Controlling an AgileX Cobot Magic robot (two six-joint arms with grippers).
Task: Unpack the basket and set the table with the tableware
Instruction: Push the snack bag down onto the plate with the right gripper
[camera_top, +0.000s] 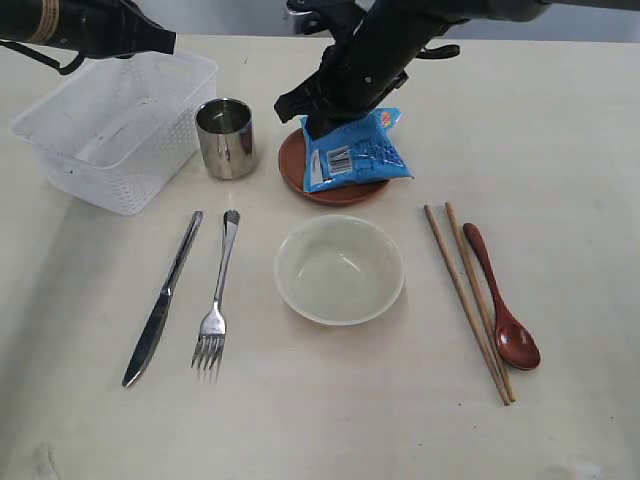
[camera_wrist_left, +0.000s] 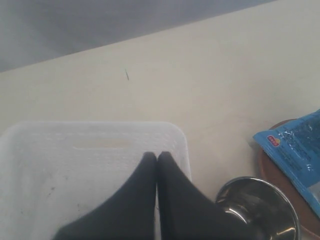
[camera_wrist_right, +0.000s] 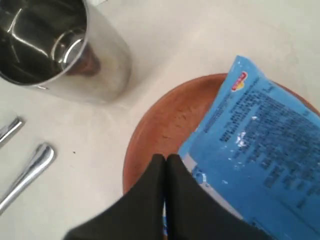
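Note:
The white basket (camera_top: 115, 130) (camera_wrist_left: 100, 135) stands empty at the back left of the table (camera_top: 560, 150). Beside it is the steel cup (camera_top: 225, 138) (camera_wrist_left: 260, 205) (camera_wrist_right: 60, 45). A blue packet (camera_top: 352, 150) (camera_wrist_right: 265, 135) lies on the brown saucer (camera_top: 335, 192) (camera_wrist_right: 165, 120). In front lie the knife (camera_top: 160, 300), fork (camera_top: 215, 300), cream bowl (camera_top: 340, 268), chopsticks (camera_top: 468, 300) and spoon (camera_top: 500, 300). My left gripper (camera_top: 168, 42) (camera_wrist_left: 156, 154) hangs shut and empty over the basket's far rim. Above the saucer's edge beside the packet, my right gripper (camera_top: 300, 112) (camera_wrist_right: 165, 157) is shut on nothing.
The table's far edge runs close behind the basket and both arms. Knife and fork handle ends (camera_wrist_right: 27, 170) lie near the cup. Bare tabletop lies to the right of the spoon and along the front edge.

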